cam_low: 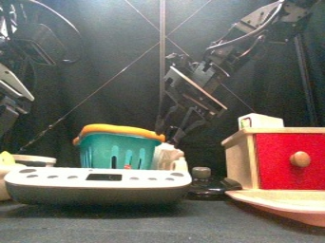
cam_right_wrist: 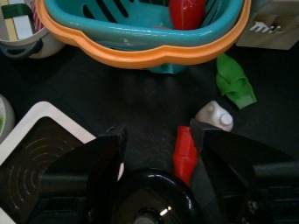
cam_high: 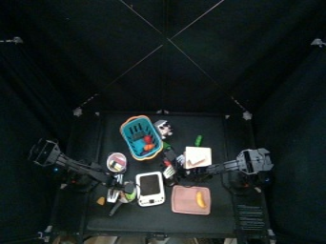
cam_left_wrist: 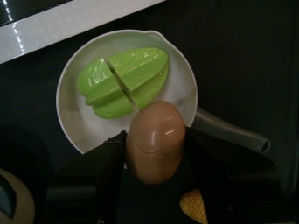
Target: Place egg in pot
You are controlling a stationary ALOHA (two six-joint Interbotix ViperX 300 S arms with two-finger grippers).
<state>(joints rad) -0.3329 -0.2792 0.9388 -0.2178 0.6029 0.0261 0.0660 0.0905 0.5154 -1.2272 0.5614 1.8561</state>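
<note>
My left gripper [cam_left_wrist: 156, 150] is shut on a brown egg [cam_left_wrist: 158, 129] and holds it over the near rim of a white pot [cam_left_wrist: 79, 127] with a grey handle [cam_left_wrist: 233, 134]. A cut green vegetable [cam_left_wrist: 126, 80] lies inside the pot. In the top view the pot [cam_high: 117, 160] sits at the table's left, beside the white induction cooker. My right gripper [cam_right_wrist: 163, 140] is open and empty. It hangs above the table's middle [cam_low: 191, 102], over a red pepper [cam_right_wrist: 184, 153] and a black lid [cam_right_wrist: 158, 199].
A teal basket with an orange rim [cam_low: 117, 147] stands at the back middle. A wooden box with a red drawer [cam_low: 286, 157] and a pink plate [cam_low: 286, 204] are at the right. A green piece [cam_right_wrist: 233, 80] and a small white piece [cam_right_wrist: 215, 115] lie near the basket.
</note>
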